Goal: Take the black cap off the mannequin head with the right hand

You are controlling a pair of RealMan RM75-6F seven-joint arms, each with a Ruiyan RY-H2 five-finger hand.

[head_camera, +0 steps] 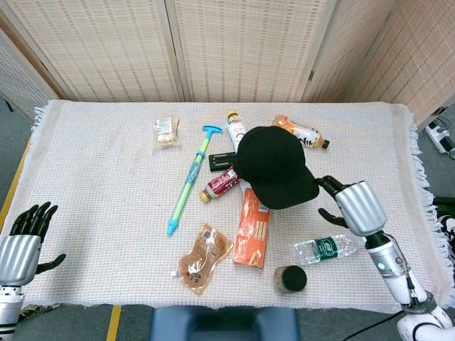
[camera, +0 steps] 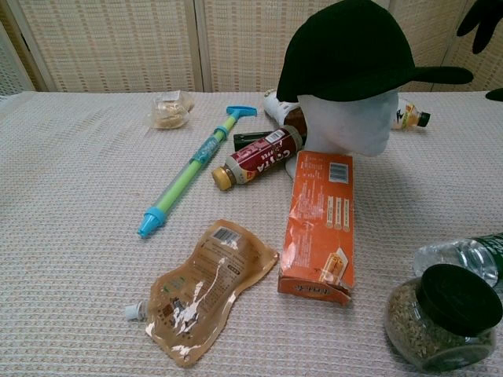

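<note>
At nine o'clock from the empty, spread right hand, the black cap is sitting, brim pointing toward it.

Black cap matt cloth; mannequin head smooth matt white; tablecloth rough woven; pouch glossy plastic.

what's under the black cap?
In the chest view the black cap sits on a white mannequin head; only its lower face shows below the brim. The cap covers the crown. From the head view the cap hides the mannequin almost entirely.
</note>
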